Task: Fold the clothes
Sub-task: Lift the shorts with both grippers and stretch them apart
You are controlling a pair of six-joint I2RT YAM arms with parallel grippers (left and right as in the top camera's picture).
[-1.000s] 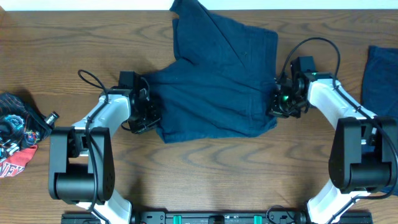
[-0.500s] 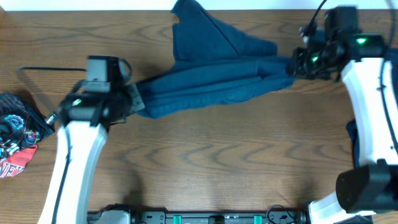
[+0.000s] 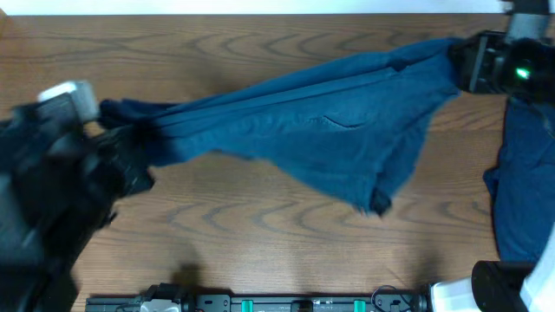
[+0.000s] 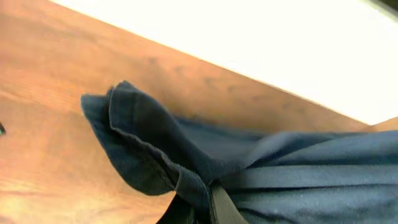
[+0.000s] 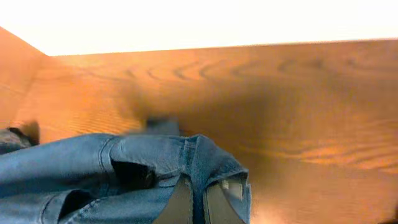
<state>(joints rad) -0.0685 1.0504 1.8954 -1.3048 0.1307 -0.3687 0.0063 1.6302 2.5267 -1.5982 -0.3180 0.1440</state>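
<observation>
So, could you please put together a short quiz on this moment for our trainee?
1. True or false: only the left gripper holds the stretched navy garment.
2. Where does the second navy garment lie in the overhead view? A left edge, B right edge, C centre.
3. Fill in: the table surface is ___.
Key: 1 false, the right gripper grips it too; 2 B; 3 wood.

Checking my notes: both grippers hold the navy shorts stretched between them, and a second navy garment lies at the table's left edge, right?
No: the second navy garment lies at the right edge of the table, per the overhead view. Rest holds.
</observation>
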